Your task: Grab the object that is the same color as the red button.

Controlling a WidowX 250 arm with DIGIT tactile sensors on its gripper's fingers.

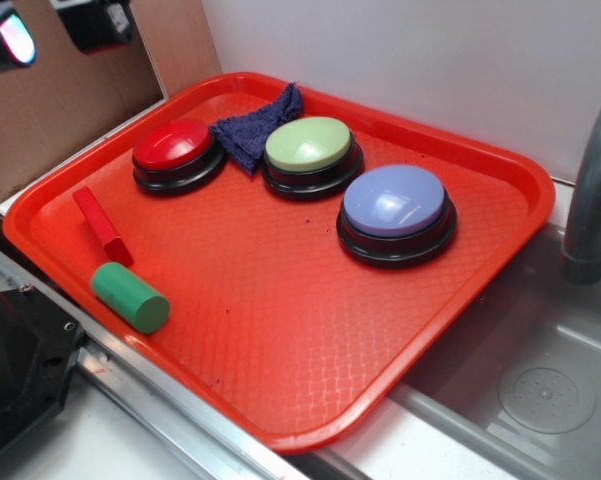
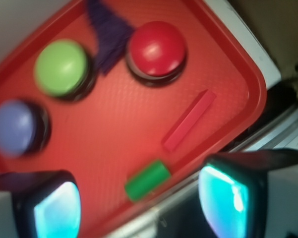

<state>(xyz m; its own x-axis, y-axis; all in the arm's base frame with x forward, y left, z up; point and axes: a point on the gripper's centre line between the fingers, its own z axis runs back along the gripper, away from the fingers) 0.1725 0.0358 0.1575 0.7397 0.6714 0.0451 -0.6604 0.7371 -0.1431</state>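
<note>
The small red block [image 1: 102, 224] [image 2: 189, 120] lies flat near the left rim of the red tray [image 1: 280, 330], just in front of the red button [image 1: 175, 150] [image 2: 156, 48]. High above the tray's left corner, my gripper [image 1: 50, 30] [image 2: 140, 204] hangs open with nothing between its glowing pads [image 2: 57, 210]. In the wrist view the block sits ahead of the gripper and a little to the right, well apart from it.
A green cylinder [image 1: 130, 297] [image 2: 148, 180] lies by the tray's near-left rim, close to the block. A green button [image 1: 310, 152], a lavender-blue button [image 1: 396, 212] and a dark blue cloth [image 1: 260, 125] share the tray. A sink basin [image 1: 540, 380] and grey faucet [image 1: 592, 185] stand to the right.
</note>
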